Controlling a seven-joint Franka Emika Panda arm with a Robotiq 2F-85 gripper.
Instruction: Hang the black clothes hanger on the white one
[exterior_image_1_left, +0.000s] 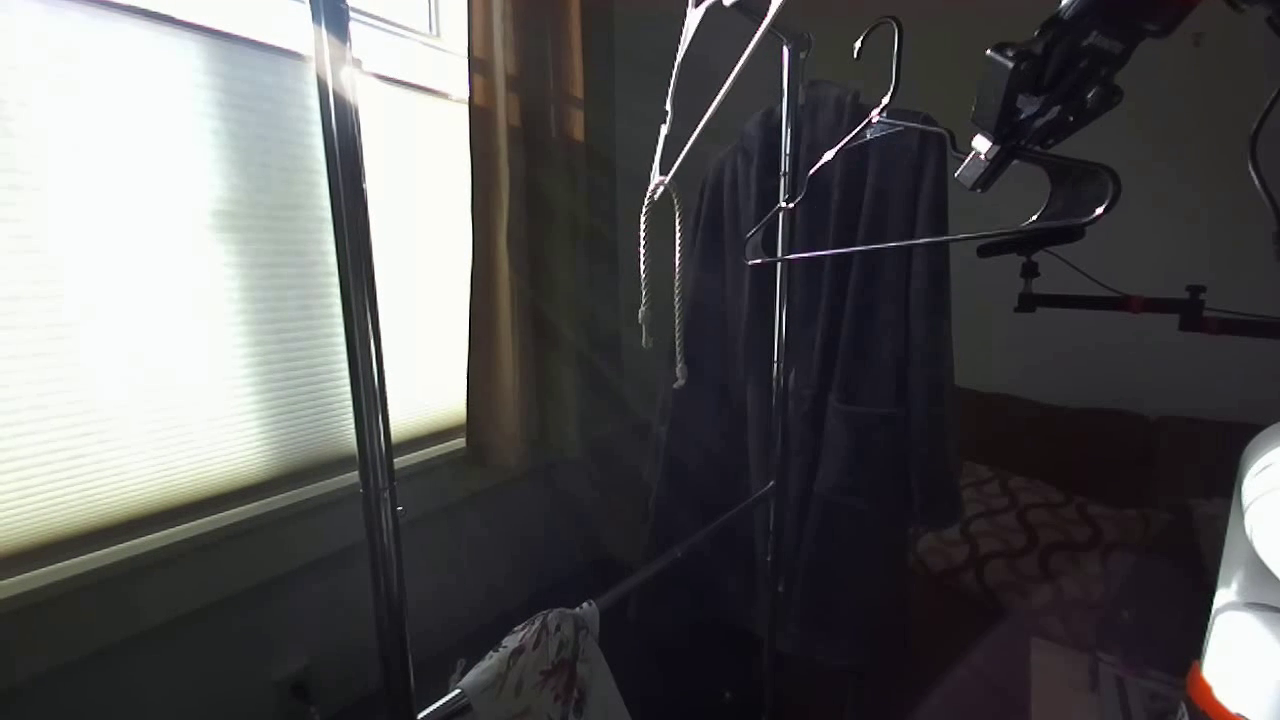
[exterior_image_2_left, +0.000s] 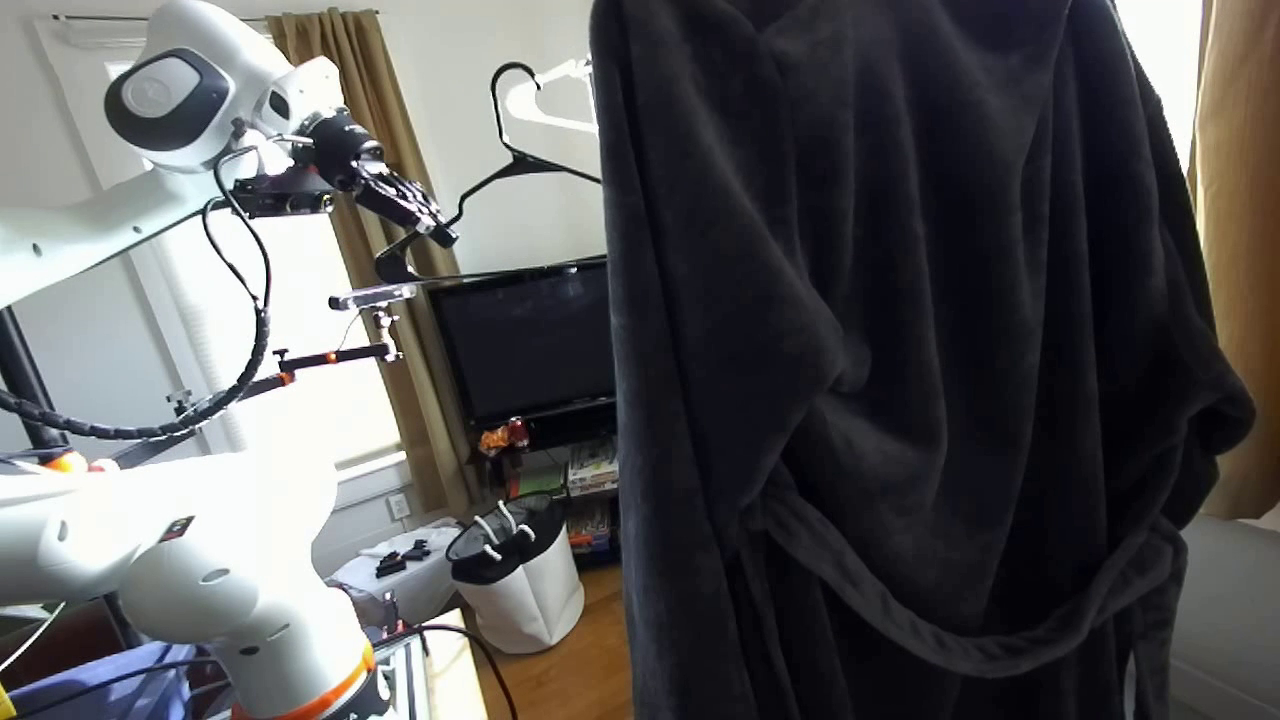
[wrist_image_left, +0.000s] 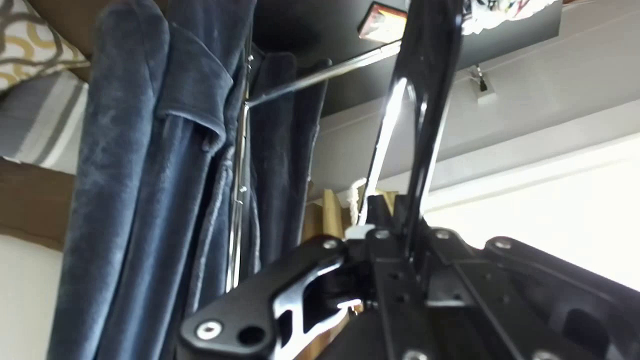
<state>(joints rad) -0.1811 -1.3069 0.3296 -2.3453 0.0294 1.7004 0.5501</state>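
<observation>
At one shoulder, the gripper (exterior_image_2_left: 438, 231) pinches the black clothes hanger (exterior_image_2_left: 524, 164).

In an exterior view, a strip of brown wooden floor (exterior_image_2_left: 595, 625) is seen, on which a round white fabric basket with a black top and white rope handles (exterior_image_2_left: 530, 605) is stood upright. In the same view, a pale wooden surface (exterior_image_2_left: 453, 680) is crossed by a thin black cable (exterior_image_2_left: 440, 627). In the wrist view, a small flat orange-edged rectangle (wrist_image_left: 384, 24) is borne by a dark grey surface (wrist_image_left: 310, 35) that cannot be identified.
</observation>
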